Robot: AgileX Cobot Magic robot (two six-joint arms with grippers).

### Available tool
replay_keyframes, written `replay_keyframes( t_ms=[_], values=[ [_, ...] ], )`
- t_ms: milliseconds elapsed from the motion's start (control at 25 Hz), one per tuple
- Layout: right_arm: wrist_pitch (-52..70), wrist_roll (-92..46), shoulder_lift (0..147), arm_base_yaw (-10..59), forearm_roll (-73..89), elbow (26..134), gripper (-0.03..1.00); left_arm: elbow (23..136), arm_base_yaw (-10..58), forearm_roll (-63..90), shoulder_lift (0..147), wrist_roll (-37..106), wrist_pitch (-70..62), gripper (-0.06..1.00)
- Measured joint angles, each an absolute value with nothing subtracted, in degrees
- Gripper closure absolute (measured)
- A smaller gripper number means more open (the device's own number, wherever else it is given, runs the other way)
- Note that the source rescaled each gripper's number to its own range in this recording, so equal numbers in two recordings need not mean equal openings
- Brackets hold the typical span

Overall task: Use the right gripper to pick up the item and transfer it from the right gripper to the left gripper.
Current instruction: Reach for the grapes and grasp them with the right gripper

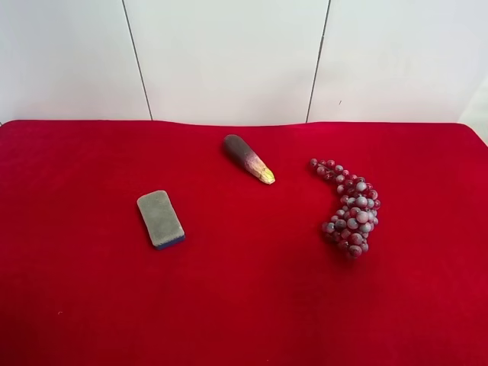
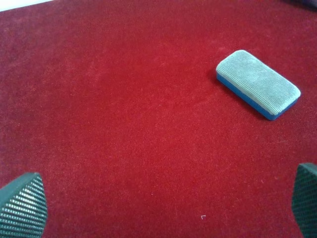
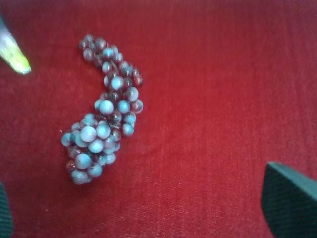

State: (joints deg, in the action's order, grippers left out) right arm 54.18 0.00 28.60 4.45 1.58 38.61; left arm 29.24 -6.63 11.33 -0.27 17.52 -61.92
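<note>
Grape bunch on red cloth, untouched, near the right gripper, jaws wide apart, empty

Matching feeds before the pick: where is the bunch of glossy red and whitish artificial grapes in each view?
Exterior high: red-and-whitish grape bunch, right of centre.
Right wrist: grape bunch, fully in view.
Left wrist: not in it.
Shared landmark: dark purple tapered piece's yellow tip, those two views.

Worktop: red velvety cloth.
Tapered piece: dark purple, yellow tip, lying on its side.
Sponge: grey top, blue base, flat, well apart from tapered piece.
Wall: white panels behind.
</note>
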Motion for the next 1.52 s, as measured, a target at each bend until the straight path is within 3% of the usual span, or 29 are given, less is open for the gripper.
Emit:
replay_keyframes(
  t_ms=[720,1080,1520],
  values=[
    [37.74,-1.01,69.37,5.29,11.38,39.22,-0.03,29.24,-6.63,11.33,-0.27,17.52,-61.92,-0.06],
    [26.54,4.38,81.87,9.99,13.27,39.24,-0.03,29.24,-6.63,11.33,-0.27,17.52,-61.92,-0.06],
    [23.26,7.24,90.62,10.93,13.51,39.77,-0.03,29.24,-6.63,11.33,-0.29,17.52,-61.92,-0.06]
  ],
)
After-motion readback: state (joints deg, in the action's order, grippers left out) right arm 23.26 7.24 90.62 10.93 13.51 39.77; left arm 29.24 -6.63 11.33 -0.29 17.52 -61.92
